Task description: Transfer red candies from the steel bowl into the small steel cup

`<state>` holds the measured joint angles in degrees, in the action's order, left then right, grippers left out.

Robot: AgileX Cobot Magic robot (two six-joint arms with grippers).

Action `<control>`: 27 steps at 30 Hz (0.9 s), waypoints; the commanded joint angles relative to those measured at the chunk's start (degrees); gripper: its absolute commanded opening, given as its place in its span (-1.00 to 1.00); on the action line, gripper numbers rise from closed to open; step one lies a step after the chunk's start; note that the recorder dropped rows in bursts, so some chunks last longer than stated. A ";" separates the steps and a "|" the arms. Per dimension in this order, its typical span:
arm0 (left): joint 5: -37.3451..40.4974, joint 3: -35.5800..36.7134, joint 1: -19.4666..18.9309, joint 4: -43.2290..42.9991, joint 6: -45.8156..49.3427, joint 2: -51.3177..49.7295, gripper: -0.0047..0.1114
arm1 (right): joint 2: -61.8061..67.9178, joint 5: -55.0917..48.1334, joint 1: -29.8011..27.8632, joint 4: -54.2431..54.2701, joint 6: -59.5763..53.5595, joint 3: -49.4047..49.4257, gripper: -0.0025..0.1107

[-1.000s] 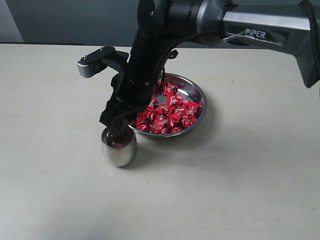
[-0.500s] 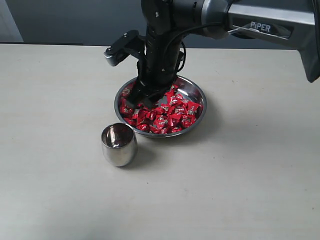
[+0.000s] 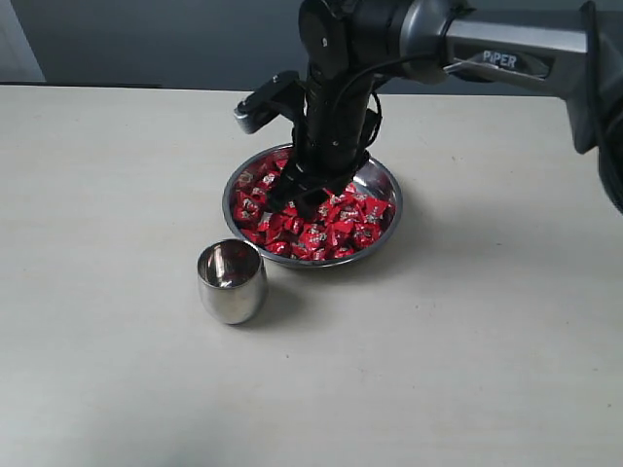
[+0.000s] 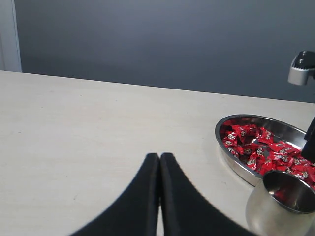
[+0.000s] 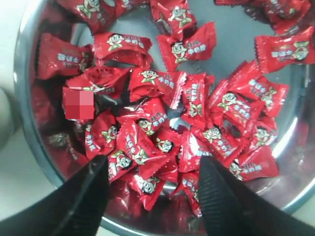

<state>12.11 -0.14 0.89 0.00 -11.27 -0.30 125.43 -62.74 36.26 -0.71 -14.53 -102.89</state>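
Steel bowl of red candies, toward the table's far edge; small steel cup just beside it. Right gripper released above the candies; left gripper clenched, empty.

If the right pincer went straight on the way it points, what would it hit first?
The right pincer, jaws open, would likely meet the red candies heaped in the steel bowl; how far off is unclear.
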 commanded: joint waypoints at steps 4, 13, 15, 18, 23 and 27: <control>-0.29 0.14 0.37 0.00 -0.18 0.30 -0.91 | 4.29 0.10 -0.47 -0.07 0.14 -0.27 -0.07; -0.29 0.14 0.37 0.00 -0.18 0.30 -0.91 | 5.13 0.06 -0.47 0.20 0.14 -0.27 -0.07; -0.29 0.14 0.37 0.00 -0.18 0.30 -0.91 | 5.13 -0.14 -0.47 0.20 0.14 -0.27 -0.07; -0.29 0.14 0.37 0.00 -0.18 0.30 -0.91 | 5.13 -1.23 -0.47 0.20 0.14 -0.27 -0.14; -0.29 0.14 0.37 0.00 -0.18 0.30 -0.91 | 5.13 -1.76 -0.47 0.20 0.14 -0.27 -0.72; -0.29 0.14 0.37 0.00 -0.18 0.30 -0.91 | 5.13 -1.27 -0.47 0.20 0.25 -0.27 -0.97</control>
<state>12.11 -0.14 0.89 0.00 -11.27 -0.30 130.86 -64.19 36.26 -0.49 -14.30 -102.89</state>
